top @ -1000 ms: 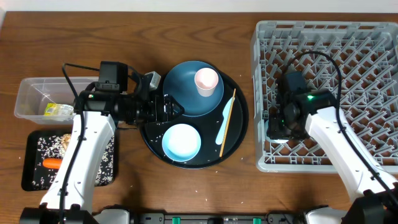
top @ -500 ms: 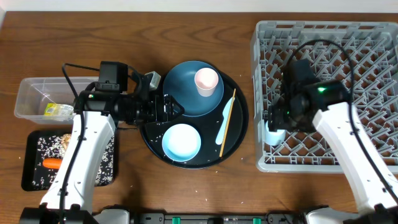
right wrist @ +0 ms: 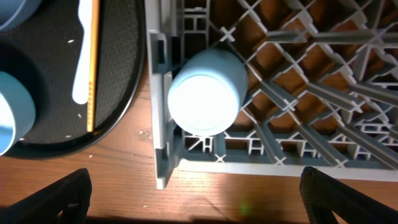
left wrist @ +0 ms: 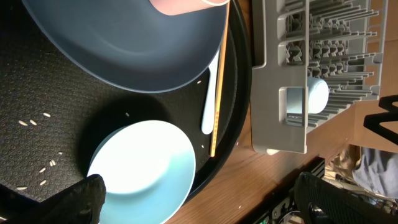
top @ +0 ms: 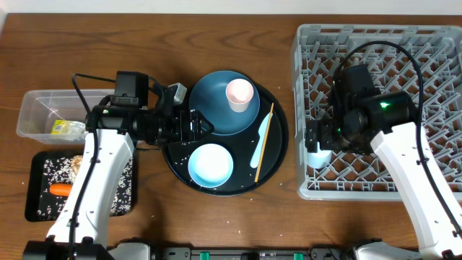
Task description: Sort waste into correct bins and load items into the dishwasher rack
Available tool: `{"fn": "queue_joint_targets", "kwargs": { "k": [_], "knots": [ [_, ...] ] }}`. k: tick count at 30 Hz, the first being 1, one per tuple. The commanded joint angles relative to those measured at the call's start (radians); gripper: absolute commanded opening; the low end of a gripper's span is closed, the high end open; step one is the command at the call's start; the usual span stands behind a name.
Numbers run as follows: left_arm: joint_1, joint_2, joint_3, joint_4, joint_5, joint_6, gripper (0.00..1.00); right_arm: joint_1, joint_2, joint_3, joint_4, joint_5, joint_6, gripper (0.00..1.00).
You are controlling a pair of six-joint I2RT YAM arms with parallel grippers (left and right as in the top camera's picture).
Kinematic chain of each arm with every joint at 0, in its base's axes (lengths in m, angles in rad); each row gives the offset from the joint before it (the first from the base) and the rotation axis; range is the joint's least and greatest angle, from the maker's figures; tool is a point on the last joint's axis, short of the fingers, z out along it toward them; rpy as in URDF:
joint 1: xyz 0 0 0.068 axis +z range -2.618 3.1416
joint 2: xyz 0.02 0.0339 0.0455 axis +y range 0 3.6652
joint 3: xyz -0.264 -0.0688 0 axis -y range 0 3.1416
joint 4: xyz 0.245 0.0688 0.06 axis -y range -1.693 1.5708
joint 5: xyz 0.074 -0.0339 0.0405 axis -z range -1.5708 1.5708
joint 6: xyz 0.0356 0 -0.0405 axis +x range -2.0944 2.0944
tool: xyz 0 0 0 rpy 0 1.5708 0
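Observation:
The small light-blue cup [top: 318,157] [right wrist: 203,91] lies in the front-left corner of the grey dishwasher rack [top: 375,32] [right wrist: 280,155]. My right gripper [top: 315,142] [right wrist: 199,205] hangs open just above it, with nothing between its fingers. My left gripper [top: 198,126] [left wrist: 202,202] is open over the round black tray [top: 278,155], beside the dark blue plate [top: 213,105] [left wrist: 124,43]. The pink cup [top: 240,92] stands on that plate. The light-blue bowl [top: 211,165] [left wrist: 143,168], white spoon [top: 258,148] [left wrist: 210,99] and chopstick [top: 264,133] [left wrist: 219,87] lie on the round tray.
At the left, a clear tub [top: 36,108] holds the yellow-green wrapper [top: 67,128]. In front of it a black rectangular tray [top: 123,202] holds the orange carrot [top: 60,190] and rice grains. A few grains dot the round tray.
My right gripper has opened and let go of the light-blue cup, which now rests in the rack corner; the arm drew up and slightly right. The left arm has not moved.

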Motion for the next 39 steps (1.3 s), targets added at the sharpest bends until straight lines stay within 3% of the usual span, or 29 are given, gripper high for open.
{"fn": "queue_joint_targets", "kwargs": {
  "k": [1, 25, 29, 35, 39],
  "knots": [
    [0.002, 0.003, 0.009, -0.002, -0.009, 0.014, 0.98, 0.008, -0.005, 0.014, 0.000, -0.030, -0.005, 0.99],
    [0.002, 0.003, 0.009, -0.002, -0.009, 0.014, 0.98, 0.008, -0.004, 0.013, -0.016, -0.026, -0.005, 0.99],
    [0.002, 0.003, 0.009, -0.002, -0.009, 0.014, 0.98, 0.008, -0.004, 0.013, -0.019, -0.030, -0.005, 0.82],
    [0.002, 0.003, 0.009, 0.006, -0.009, 0.013, 0.98, 0.008, -0.004, 0.012, -0.034, -0.055, -0.005, 0.77],
    [0.002, 0.003, 0.009, 0.102, -0.009, 0.014, 0.98, 0.008, -0.004, 0.012, -0.036, -0.055, -0.005, 0.77]
  ]
}}
